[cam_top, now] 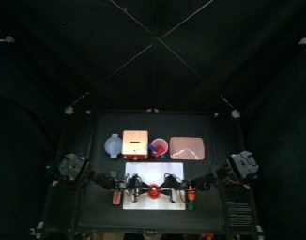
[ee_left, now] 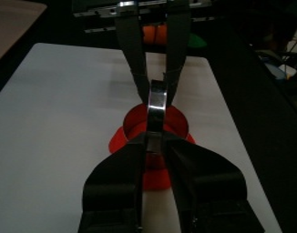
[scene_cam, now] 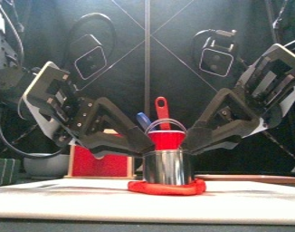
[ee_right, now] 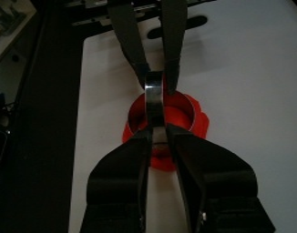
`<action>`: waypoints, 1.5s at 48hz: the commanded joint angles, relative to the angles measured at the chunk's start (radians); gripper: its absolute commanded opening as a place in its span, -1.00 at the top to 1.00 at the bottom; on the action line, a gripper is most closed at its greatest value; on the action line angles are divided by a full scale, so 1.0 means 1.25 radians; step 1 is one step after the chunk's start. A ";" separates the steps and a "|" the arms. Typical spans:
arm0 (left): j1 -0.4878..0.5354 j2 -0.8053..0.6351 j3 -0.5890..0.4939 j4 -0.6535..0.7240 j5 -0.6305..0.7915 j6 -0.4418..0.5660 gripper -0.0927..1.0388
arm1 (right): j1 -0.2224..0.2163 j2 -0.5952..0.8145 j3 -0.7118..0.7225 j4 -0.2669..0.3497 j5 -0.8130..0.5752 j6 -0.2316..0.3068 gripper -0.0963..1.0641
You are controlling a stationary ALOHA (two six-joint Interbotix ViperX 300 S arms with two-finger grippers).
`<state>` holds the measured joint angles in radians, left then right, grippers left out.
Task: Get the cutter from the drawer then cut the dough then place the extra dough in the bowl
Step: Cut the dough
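**Left gripper**: jaws drawn nearly together, pinching the metal of the cutter from the left side. The arm slants down from the table's left.

**Right gripper**: jaws likewise closed on the cutter, from the opposite side. The two grippers meet tip to tip over it, at the middle of the board.

**Cutter**: round, shiny metal, upright, seated in the dough and held by both grippers at once.

**Dough**: red, flat, spreading out as a rim all round the cutter's base and lying on the white cutting board.

**White cutting board**: at the table's front centre – dough and cutter sit near its middle.

**Row behind the board, left to right in the top view:**
- bowl, blue-grey
- wooden box, with its red drawer front facing the board
- red cup, holding a blue knife and a red knife
- pink tray

All four stand well apart from the dough.
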<state>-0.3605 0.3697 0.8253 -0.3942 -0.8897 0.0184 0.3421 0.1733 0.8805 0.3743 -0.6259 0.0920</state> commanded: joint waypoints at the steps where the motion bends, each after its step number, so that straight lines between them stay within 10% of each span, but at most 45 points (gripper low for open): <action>1: -0.002 -0.001 -0.009 -0.001 0.015 -0.002 -0.18 | 0.005 0.005 -0.017 0.001 0.016 0.002 -0.18; 72: -0.001 0.015 -0.012 -0.044 0.031 -0.001 -0.18 | 0.007 0.027 0.006 0.063 0.071 0.012 -0.17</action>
<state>-0.3651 0.3866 0.8099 -0.4449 -0.8713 0.0184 0.3528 0.1871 0.8744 0.4449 -0.5752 0.0936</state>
